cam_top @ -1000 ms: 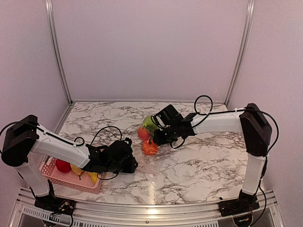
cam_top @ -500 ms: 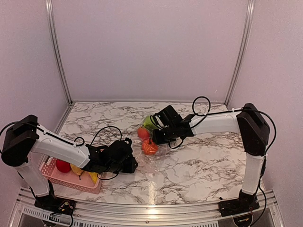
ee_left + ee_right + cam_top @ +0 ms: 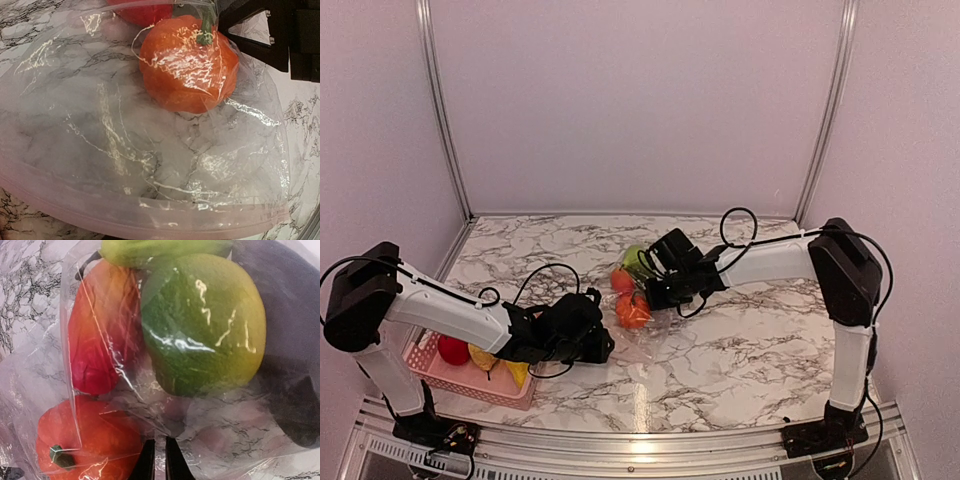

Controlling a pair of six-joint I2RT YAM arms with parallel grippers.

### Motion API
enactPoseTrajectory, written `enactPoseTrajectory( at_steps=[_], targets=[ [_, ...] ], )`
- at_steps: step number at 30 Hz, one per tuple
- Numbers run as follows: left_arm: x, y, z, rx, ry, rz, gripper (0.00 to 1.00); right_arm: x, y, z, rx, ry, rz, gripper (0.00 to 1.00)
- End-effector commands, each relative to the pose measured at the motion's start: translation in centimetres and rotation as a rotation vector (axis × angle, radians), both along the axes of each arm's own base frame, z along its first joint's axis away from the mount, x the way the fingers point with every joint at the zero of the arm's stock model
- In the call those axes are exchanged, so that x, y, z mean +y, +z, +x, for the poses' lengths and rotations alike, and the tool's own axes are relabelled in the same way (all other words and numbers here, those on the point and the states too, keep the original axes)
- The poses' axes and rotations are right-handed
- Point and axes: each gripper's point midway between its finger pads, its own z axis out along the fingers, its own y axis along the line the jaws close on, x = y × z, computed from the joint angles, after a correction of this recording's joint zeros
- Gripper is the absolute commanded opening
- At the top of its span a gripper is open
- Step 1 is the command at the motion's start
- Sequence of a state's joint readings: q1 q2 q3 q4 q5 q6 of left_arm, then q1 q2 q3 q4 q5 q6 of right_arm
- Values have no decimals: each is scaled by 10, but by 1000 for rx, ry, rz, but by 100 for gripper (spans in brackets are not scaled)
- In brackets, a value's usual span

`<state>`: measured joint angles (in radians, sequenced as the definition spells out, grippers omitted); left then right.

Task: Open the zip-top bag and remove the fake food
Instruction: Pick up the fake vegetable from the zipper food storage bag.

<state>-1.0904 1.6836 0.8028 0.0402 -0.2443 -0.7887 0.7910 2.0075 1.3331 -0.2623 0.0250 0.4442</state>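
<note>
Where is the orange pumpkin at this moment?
Top view: near the middle of the table, the orange pumpkin lies inside the zip-top bag, just left of the right gripper, a red piece just beyond it.

Glossy, crinkly, probably plastic zip-top bag (image 3: 100, 165)

My left gripper (image 3: 594, 345) lies low at the near left edge of the zip-top bag (image 3: 648, 340); I can't see its fingers. My right gripper (image 3: 156, 462) is at the bag's far side, pinching the plastic.
</note>
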Motion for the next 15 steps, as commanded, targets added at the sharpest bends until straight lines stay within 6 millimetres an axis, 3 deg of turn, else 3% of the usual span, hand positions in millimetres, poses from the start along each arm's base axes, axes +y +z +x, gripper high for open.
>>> enactPoseTrajectory(
  at_steps=[1,15],
  targets=[
    [-1,3,0,-8,-1,10,38,4,5,12,-12,-5,9,8],
    [4,7,1,-26,15,1,38,14,-9,5,12,46,-36,5]
  ],
)
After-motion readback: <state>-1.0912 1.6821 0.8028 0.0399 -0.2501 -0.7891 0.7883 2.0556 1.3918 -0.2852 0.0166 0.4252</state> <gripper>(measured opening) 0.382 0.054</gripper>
